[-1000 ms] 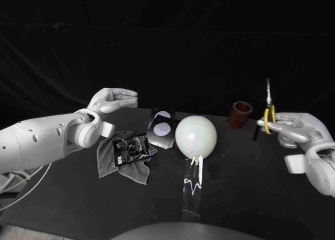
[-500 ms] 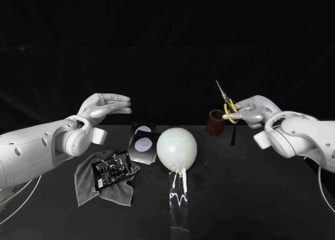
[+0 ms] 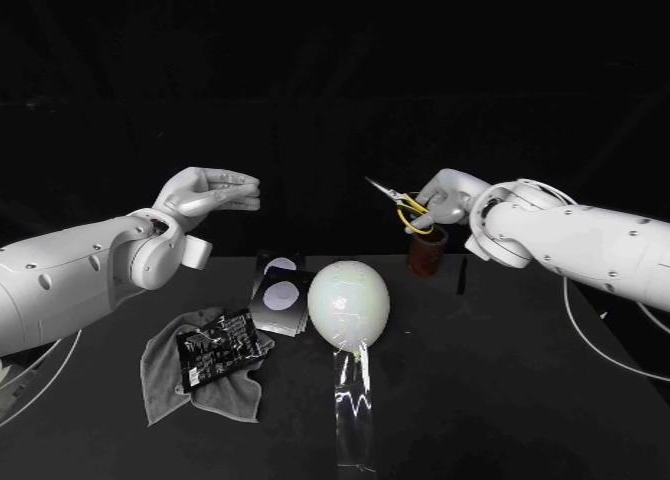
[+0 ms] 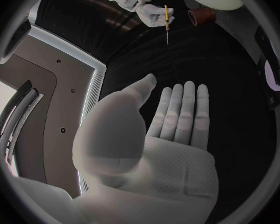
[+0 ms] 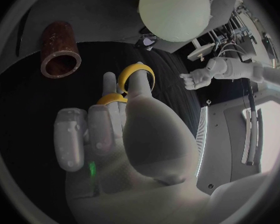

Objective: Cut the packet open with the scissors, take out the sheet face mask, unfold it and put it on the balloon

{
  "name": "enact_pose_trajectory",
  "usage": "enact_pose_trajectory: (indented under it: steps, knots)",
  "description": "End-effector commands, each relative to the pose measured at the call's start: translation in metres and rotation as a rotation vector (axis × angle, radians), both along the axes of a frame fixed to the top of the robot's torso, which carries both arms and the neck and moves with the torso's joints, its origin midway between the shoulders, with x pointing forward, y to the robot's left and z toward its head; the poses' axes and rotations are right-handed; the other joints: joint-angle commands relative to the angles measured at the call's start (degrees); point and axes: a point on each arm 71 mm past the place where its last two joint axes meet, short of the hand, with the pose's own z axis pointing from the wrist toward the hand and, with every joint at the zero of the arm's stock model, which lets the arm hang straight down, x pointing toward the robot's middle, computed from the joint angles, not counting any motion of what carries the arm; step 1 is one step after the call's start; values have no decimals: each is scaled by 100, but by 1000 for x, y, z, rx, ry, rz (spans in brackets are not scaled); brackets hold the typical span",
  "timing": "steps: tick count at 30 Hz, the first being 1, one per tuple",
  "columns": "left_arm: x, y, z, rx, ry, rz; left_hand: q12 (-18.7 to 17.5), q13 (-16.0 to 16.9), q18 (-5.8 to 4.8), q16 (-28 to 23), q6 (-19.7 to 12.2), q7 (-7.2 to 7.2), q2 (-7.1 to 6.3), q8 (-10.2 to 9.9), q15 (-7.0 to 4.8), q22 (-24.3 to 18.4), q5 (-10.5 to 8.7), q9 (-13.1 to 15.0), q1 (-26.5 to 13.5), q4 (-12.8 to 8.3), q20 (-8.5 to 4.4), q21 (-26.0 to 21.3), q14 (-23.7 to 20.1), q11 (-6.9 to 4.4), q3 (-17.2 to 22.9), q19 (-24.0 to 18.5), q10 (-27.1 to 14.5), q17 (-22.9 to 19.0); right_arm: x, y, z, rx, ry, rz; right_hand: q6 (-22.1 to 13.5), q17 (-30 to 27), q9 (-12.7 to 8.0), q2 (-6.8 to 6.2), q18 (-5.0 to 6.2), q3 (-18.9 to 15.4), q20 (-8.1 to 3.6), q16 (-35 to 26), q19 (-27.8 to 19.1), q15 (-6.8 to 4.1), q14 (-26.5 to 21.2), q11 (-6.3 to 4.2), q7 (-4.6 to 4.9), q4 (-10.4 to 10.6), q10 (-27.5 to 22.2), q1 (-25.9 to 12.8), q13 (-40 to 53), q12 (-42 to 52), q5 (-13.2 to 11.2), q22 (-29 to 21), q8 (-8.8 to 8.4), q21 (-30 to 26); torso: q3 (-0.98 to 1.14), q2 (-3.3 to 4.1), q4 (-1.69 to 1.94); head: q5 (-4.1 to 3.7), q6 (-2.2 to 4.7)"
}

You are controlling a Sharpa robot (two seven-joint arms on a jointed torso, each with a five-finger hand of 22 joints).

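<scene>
Two yellow loops of the scissors (image 3: 400,203) sat on the fingers of the right hand (image 3: 439,195), which gripped them in the air just above the brown cylinder (image 3: 426,250). The blades' long axis slanted upward, tips toward the left hand (image 3: 205,192). That hand was raised and held nothing, its fingers loose. The black packet (image 3: 217,347) lay on a grey cloth (image 3: 169,385), on the left-arm side of the white balloon (image 3: 348,304), whose knot faced the robot. The packet's print was too small to read.

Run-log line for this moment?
right hand: holds scissors raised | left hand: empty, raised | packet: on cloth, untouched | balloon: no mask on it
</scene>
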Motion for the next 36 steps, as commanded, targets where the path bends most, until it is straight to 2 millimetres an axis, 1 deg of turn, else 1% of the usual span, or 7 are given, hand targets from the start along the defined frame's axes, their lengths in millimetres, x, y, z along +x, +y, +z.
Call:
enact_pose_trajectory:
  steps: [1, 15, 23, 29, 31, 33, 36]
  knots:
    - [4, -3, 7, 62, -29, -6, -21, 7, 28, -85, -56, 19, -47, -51, 22, -62, 10, -18, -23, 75, 31, -107, -115, 37, -34, -151, -57, -25, 8, 10, 0, -274, -62, 82, 7, 5, 11, 1288, -38, 54, 23, -28, 290, -337, 400, -604, 25, 6, 742, 1308, -13, -40, -67, 1342, -33, 30, -9, 100, 39, -38, 69]
    - [23, -7, 46, 101, -122, 42, -29, 5, 19, -283, -111, 66, -113, -103, 112, -149, 9, -56, 72, 188, 85, -258, -366, 103, -189, -315, -227, -89, 31, 56, 10, -581, -185, 116, 10, -12, 15, 1283, -41, 74, 27, -42, 299, -333, 397, -603, 23, 9, 749, 1296, -20, -66, -141, 1346, -41, 40, -37, 386, 169, -104, 304]
    - [30, -35, 59, 206, -161, -14, -25, 6, -194, -594, -180, 92, -143, -150, 245, -179, 6, -93, 150, 345, 101, -571, -847, 168, -504, -867, -423, -216, 31, 85, 19, -662, -243, 146, 12, -33, 16, 1280, -42, 72, 29, -53, 300, -330, 392, -602, 23, 15, 750, 1286, -22, -72, -147, 1347, -42, 42, -59, 497, 246, -139, 372]
    - [36, -65, 62, 341, -175, -52, -27, 1, -360, -749, -378, 171, -118, -253, 356, -231, 5, -144, 96, 585, 104, -802, -1162, 272, -999, -1746, -786, -310, 24, 109, 24, -682, -306, 184, 13, -47, 18, 1278, -45, 69, 31, -62, 308, -327, 389, -601, 22, 22, 751, 1273, -24, -77, -149, 1351, -43, 52, -73, 553, 249, -111, 400]
    - [38, -71, 63, 372, -180, -56, -3, 11, -372, -727, -379, 174, -8, -250, 360, -208, 7, -147, 235, 725, 103, -785, -1178, 279, -1356, -1668, -818, -333, 22, 115, 25, -685, -319, 195, 13, -47, 18, 1278, -45, 69, 31, -62, 308, -327, 389, -601, 22, 22, 751, 1273, -24, -77, -149, 1351, -43, 52, -75, 562, 251, -94, 401]
    - [40, -77, 63, 399, -183, -57, 45, 22, -270, -560, -289, 101, 80, -196, 263, -106, 7, -130, 347, 828, 82, -591, -872, 202, -1536, -867, -681, -280, 20, 120, 26, -687, -332, 205, 13, -47, 18, 1278, -45, 69, 31, -62, 308, -327, 389, -601, 22, 22, 751, 1273, -24, -77, -149, 1351, -43, 52, -73, 568, 256, -75, 403]
    - [44, -84, 63, 433, -182, -56, 42, 18, -226, -539, -265, 68, 125, -182, 243, -103, 7, -128, 422, 906, 90, -555, -829, 172, -1666, -744, -630, -280, 18, 127, 27, -690, -347, 218, 13, -50, 18, 1278, -44, 68, 31, -64, 304, -326, 388, -601, 22, 25, 752, 1269, -25, -79, -149, 1349, -43, 47, -70, 576, 264, -60, 407]
